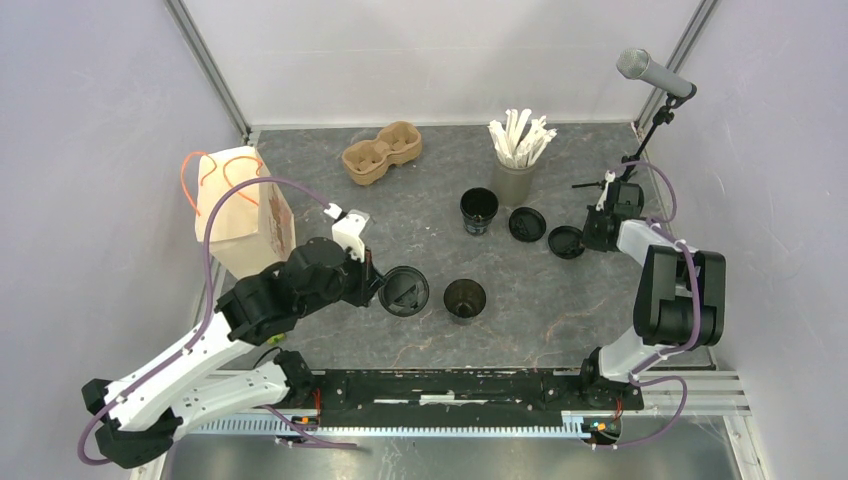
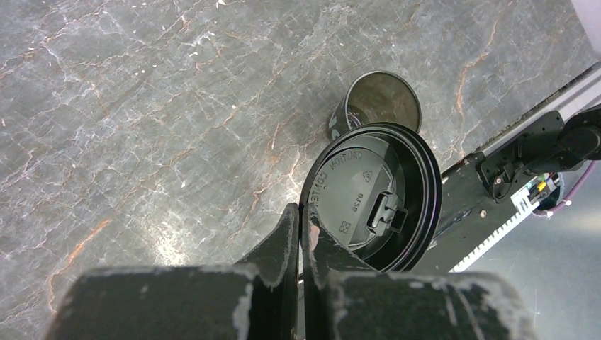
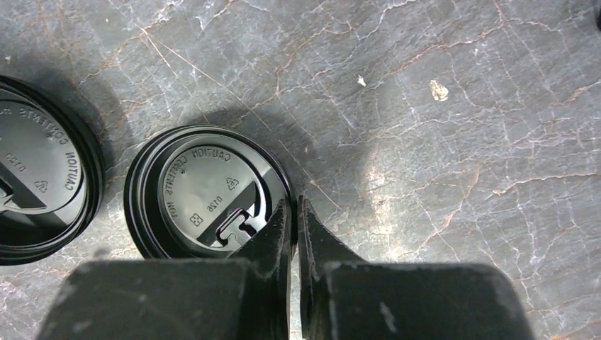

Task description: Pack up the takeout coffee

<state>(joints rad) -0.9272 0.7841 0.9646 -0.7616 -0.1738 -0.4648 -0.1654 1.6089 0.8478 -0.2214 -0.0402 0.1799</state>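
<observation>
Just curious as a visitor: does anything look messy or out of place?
Nothing is spilled or tipped. Odd: three lids for the near cup and far cup, both open. The left gripper holds the first lid, the right gripper pinches the second lid by its rim, and the third lid lies beside it.

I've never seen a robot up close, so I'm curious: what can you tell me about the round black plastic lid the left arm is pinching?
The round black plastic lid is a glossy takeout-cup cover with a ridged rim, a flat raised centre with embossed lettering that includes the word CAUTION, and a small sip-hole flap. The left gripper is shut on its rim. Its underside faces up, and it is held in the air, higher than an open black paper cup.
</observation>
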